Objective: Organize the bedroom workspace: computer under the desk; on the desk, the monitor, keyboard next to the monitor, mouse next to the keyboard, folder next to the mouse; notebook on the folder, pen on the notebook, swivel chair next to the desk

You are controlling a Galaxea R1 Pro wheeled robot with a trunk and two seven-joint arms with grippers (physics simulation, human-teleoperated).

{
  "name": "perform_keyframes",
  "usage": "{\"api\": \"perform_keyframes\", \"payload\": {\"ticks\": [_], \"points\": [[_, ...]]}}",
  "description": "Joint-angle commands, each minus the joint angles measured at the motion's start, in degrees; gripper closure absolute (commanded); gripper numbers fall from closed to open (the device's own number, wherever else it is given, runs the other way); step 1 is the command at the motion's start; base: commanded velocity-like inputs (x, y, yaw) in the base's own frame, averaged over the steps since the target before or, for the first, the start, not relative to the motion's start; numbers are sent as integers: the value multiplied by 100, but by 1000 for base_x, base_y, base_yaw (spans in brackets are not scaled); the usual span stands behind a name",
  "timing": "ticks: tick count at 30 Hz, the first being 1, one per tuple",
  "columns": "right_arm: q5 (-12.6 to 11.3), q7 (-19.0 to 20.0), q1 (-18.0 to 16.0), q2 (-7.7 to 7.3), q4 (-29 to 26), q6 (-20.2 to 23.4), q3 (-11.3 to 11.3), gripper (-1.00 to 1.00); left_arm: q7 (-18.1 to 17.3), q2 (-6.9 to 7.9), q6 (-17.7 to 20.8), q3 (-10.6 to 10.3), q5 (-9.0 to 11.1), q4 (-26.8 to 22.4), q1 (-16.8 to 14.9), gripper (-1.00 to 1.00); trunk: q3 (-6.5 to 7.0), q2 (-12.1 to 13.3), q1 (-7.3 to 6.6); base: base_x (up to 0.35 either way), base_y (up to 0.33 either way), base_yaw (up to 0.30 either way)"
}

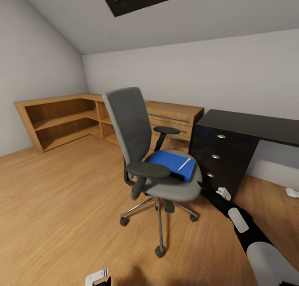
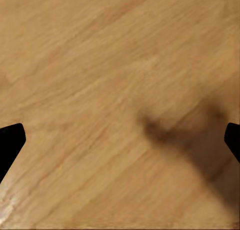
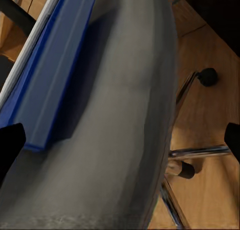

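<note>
Blue folder (image 1: 172,163) on swivel chair (image 1: 143,153) seat | just beyond right gripper (image 1: 223,193), nearer arm | both grippers open, empty

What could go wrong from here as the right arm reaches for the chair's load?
The pen lies loose on the folder, so tilting the folder could roll it off. The chair stands on casters; a push from the right gripper, now beside the seat edge, may roll it away. Both seem plausible, not certain.
</note>
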Motion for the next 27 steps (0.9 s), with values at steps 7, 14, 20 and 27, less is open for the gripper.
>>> {"api": "perform_keyframes", "payload": {"ticks": [7, 14, 20, 27], "points": [[-43, 14, -3, 2, -1, 55, -20, -100, 8, -4, -15, 19, 9, 1, -2, -100, -5, -2, -4, -217, -20, 0], [-43, 14, -3, 14, 0, 56, -16, -100, 13, -4, -15, 19, 9, 1, -2, -100, -5, -2, -4, -50, -3, 0], [-40, 14, -3, 46, 1, 57, -15, -100, 20, -4, -15, 23, 13, 1, -2, -100, -5, -2, -4, -10, -1, 33], [-35, 14, -3, 82, 0, 57, -17, -100, 28, -4, -15, 24, 17, 2, -2, -100, -5, -2, -4, -2, 0, 166]]}}
